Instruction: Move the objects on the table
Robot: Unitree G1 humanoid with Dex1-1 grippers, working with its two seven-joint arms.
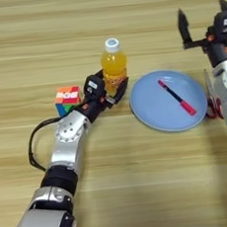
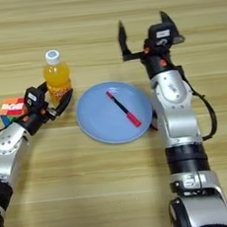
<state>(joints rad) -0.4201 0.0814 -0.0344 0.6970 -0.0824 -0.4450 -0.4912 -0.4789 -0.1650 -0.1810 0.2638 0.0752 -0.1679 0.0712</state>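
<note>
An orange-drink bottle (image 1: pixel 113 61) with a white cap stands upright at the table's (image 1: pixel 142 182) centre-left. My left gripper (image 1: pixel 112 88) is open at its lower part, one black finger on each side of the base. A multicoloured puzzle cube (image 1: pixel 67 99) sits just left of that gripper. The slim black pen with a red cap (image 1: pixel 177 97) lies diagonally on a light blue plate (image 1: pixel 155 113). Beyond the plate's far right side, my right gripper (image 2: pixel 143 28) is held open with nothing between its fingers.
A small red thing (image 1: pixel 214 109) lies against the plate's right rim, beside my right forearm (image 2: pixel 177 109). A black cable (image 1: pixel 34 148) loops off my left arm over the table.
</note>
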